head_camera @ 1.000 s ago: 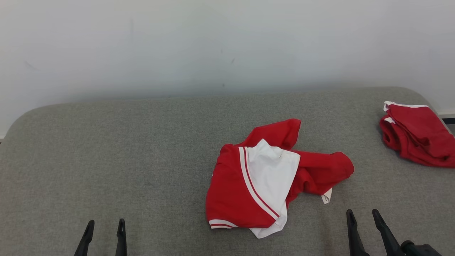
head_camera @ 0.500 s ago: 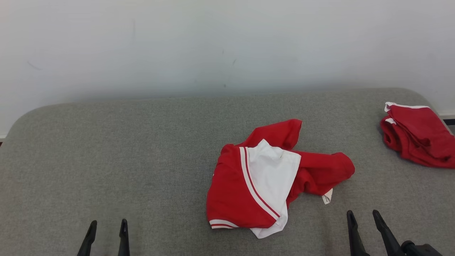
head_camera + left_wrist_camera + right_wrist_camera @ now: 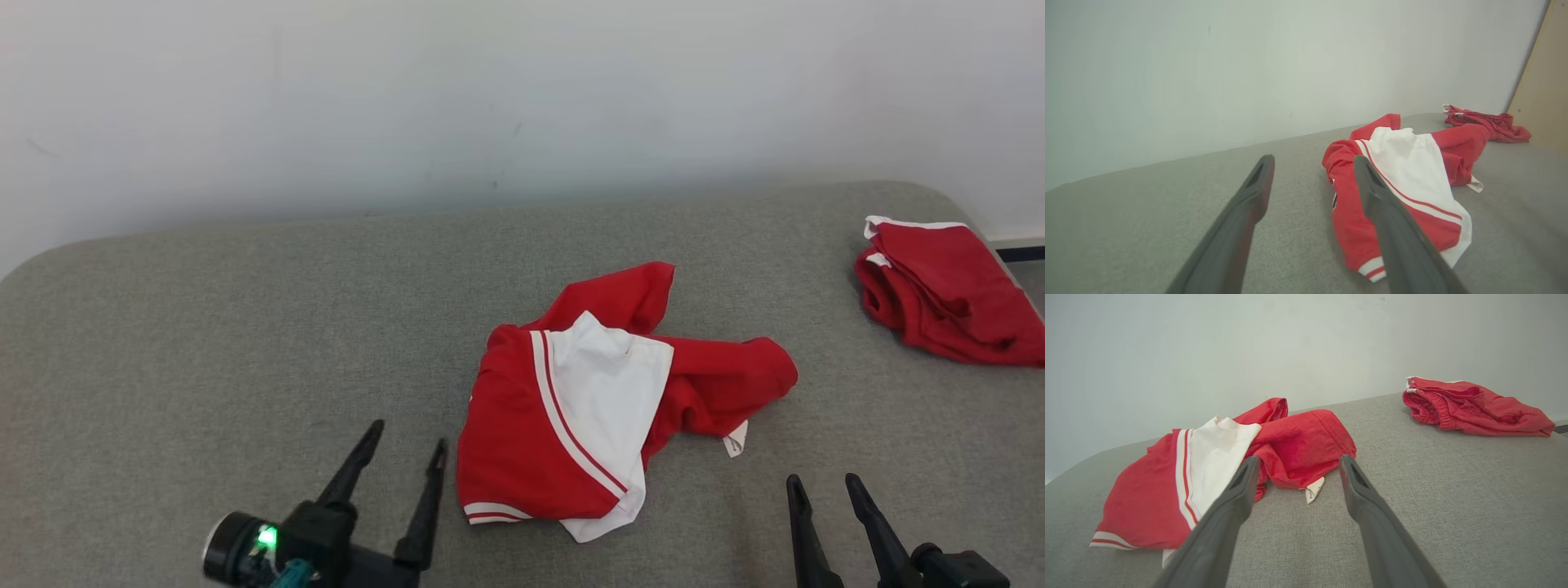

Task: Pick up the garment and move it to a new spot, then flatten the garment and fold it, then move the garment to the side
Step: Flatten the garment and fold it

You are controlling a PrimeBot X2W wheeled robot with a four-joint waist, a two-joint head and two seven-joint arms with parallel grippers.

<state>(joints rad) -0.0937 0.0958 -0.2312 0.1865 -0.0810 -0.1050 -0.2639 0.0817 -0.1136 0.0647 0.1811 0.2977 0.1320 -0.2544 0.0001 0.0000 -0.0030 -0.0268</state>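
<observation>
A crumpled red garment (image 3: 522,441) with a white panel and white stripes lies in a heap mid-surface, also seen in the left wrist view (image 3: 1412,171) and the right wrist view (image 3: 1216,465). My left gripper (image 3: 406,435) hovers open just left of its lower edge, nothing between its fingers. In the left wrist view its right finger (image 3: 1392,228) overlaps the red cloth. My right gripper (image 3: 820,483) stands open at the lower right, a little short of the garment's small white tag (image 3: 1314,489).
The grey padded surface (image 3: 204,343) runs to a rounded far edge against a pale wall. A second red garment (image 3: 947,302) lies bunched at the far right edge. A tan panel (image 3: 1543,94) stands beyond it.
My left gripper has come up and to the right, from the bottom left toward the garment's lower left edge. The camera has shifted slightly. The right gripper has stayed put.
</observation>
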